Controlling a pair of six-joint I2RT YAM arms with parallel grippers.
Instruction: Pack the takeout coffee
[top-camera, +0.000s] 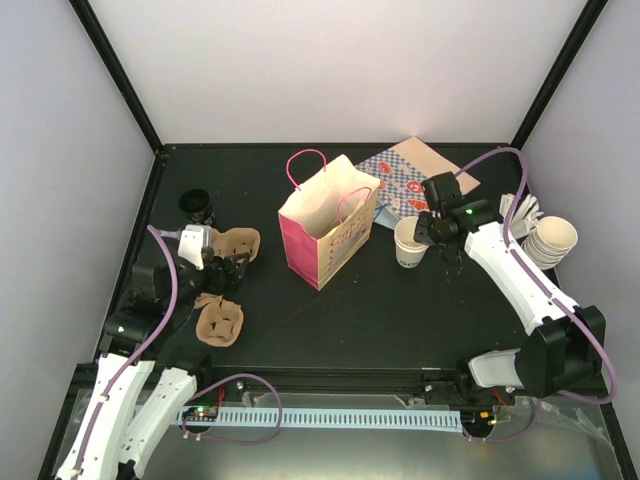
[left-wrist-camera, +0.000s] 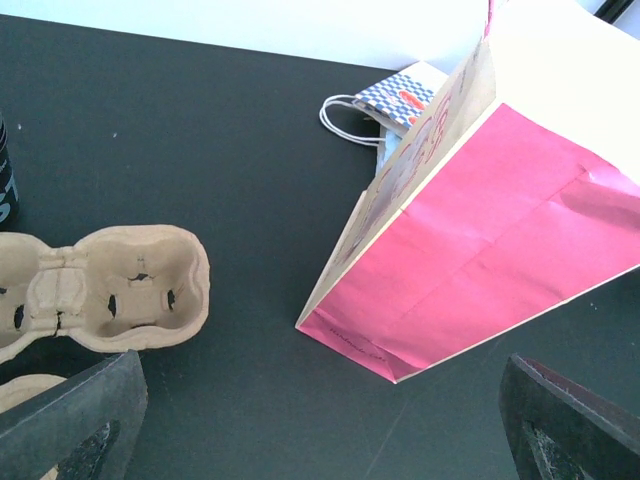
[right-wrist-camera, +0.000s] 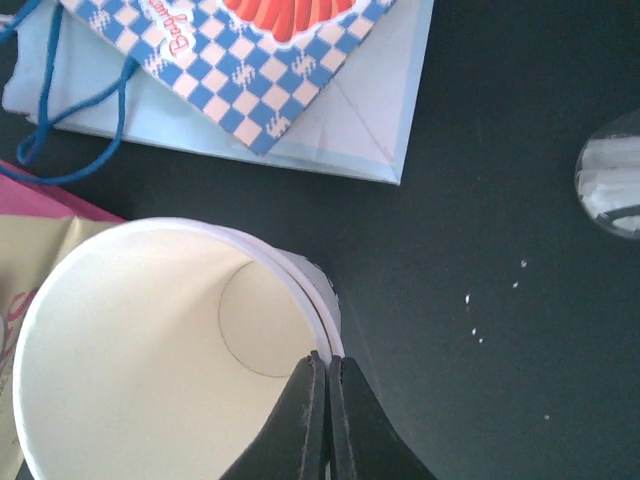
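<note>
The takeout coffee, a small white paper cup (top-camera: 409, 242) with a cream inside, stands just right of the upright pink bag (top-camera: 326, 225). My right gripper (top-camera: 432, 226) is shut on the cup's right rim; in the right wrist view the fingers (right-wrist-camera: 345, 420) pinch the cup's wall (right-wrist-camera: 150, 350), one inside and one outside. The cup is empty. My left gripper (top-camera: 218, 262) is open and empty over the table left of the bag, its fingertips (left-wrist-camera: 70, 425) wide apart, with the bag's pink side (left-wrist-camera: 480, 250) ahead of it.
Two brown pulp cup carriers (top-camera: 220, 322) lie at the left, one under my left gripper (left-wrist-camera: 110, 290). A small black cup (top-camera: 196, 206) stands behind them. A flat checkered bag (top-camera: 400, 180) lies behind the pink bag. A stack of cream cups (top-camera: 552, 240) sits at the right.
</note>
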